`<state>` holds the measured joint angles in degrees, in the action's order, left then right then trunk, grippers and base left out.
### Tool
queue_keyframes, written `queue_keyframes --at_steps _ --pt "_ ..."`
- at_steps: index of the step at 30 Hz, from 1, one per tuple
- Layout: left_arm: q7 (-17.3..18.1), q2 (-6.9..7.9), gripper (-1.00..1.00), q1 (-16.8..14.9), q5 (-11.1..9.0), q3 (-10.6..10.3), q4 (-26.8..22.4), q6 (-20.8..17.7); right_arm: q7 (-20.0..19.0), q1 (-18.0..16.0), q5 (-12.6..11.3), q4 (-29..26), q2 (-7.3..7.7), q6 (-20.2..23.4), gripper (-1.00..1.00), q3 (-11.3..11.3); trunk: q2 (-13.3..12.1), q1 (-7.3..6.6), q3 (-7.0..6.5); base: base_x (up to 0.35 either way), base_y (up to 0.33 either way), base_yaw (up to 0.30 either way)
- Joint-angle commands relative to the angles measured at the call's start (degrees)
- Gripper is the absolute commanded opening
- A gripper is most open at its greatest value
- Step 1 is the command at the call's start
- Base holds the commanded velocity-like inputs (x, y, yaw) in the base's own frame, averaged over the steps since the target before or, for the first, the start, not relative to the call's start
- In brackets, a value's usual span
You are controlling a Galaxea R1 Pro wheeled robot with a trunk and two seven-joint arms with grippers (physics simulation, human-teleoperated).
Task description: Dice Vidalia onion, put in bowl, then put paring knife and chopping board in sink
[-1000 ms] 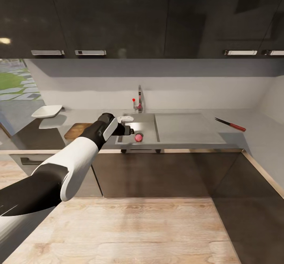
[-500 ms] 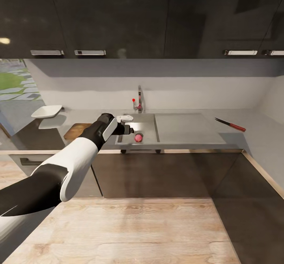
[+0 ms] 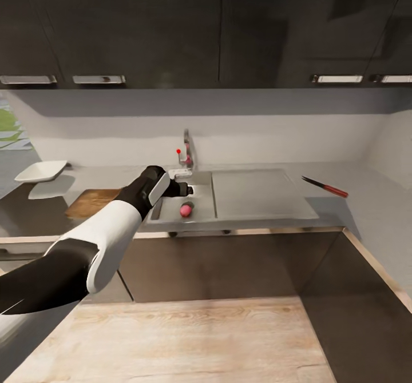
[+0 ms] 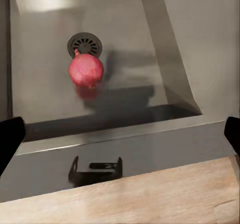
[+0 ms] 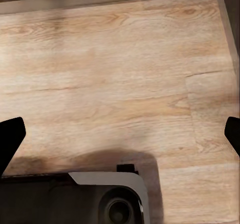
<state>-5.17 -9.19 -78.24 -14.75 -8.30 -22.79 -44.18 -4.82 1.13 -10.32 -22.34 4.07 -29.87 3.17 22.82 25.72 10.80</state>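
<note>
view shifts right, camera move, onion unmoved | Vidalia onion [image 4: 86, 70] in sink [image 3: 200, 214] beside drain | left gripper [image 3: 184, 189] above basin, fingers spread; right fingers spread over floor | onion likely light, firm, slick, rolls: pinch across widest middle

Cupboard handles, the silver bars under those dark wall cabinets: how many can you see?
4: two silver bar handles at the left, two at the right. Others may lie beyond the picture's edges.
</note>
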Motion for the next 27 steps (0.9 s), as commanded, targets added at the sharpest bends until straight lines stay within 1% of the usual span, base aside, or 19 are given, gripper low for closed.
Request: queue_keyframes --at_steps 1,5,8,12,15,18,21,27 --pt "-0.57 0.04 1.00 -0.02 -0.58 -0.40 -0.04 -0.21 -0.19 0.01 -0.60 -0.08 0.06 -0.10 1.00 0.33 0.10 0.07 0.08 0.294 -0.032 -0.050" --pt "-0.67 0.19 1.00 0.10 -0.30 -0.42 0.37 -0.17 -0.19 0.01 -0.58 -0.08 0.06 -0.10 1.00 0.34 0.10 0.07 0.06 0.296 -0.015 -0.023" --pt "-0.80 0.40 1.00 1.94 -0.03 -0.47 0.48 0.05 -0.19 -0.01 -0.58 -0.01 -0.08 -0.14 1.00 0.34 0.10 0.07 0.05 0.276 -0.002 -0.003" --pt "-0.96 0.62 1.00 3.04 0.05 -0.48 0.50 1.35 -0.19 0.00 -0.58 0.01 -0.18 -0.18 1.00 0.34 0.10 0.07 0.05 0.173 -0.001 -0.001" --pt "-2.03 0.66 1.00 3.26 0.07 -0.49 0.53 1.72 -0.19 0.00 -0.56 0.01 -0.20 -0.18 1.00 0.34 0.10 0.07 0.05 0.061 0.000 0.000" --pt "-4.83 0.62 1.00 3.59 0.02 -0.49 0.55 1.82 -0.19 0.01 -0.54 0.01 -0.20 -0.19 1.00 0.34 0.10 0.07 0.05 0.019 0.000 0.000" --pt "-7.12 0.55 1.00 5.05 -0.01 -0.66 0.50 1.88 -0.19 0.01 -0.54 0.01 -0.21 -0.19 1.00 0.34 0.10 0.07 0.05 0.006 0.000 0.000" --pt "-7.61 0.43 1.00 5.69 -0.07 -0.74 0.52 1.87 -0.19 0.00 -0.57 0.01 -0.21 -0.19 1.00 0.34 0.10 0.07 0.05 0.001 0.000 0.000"
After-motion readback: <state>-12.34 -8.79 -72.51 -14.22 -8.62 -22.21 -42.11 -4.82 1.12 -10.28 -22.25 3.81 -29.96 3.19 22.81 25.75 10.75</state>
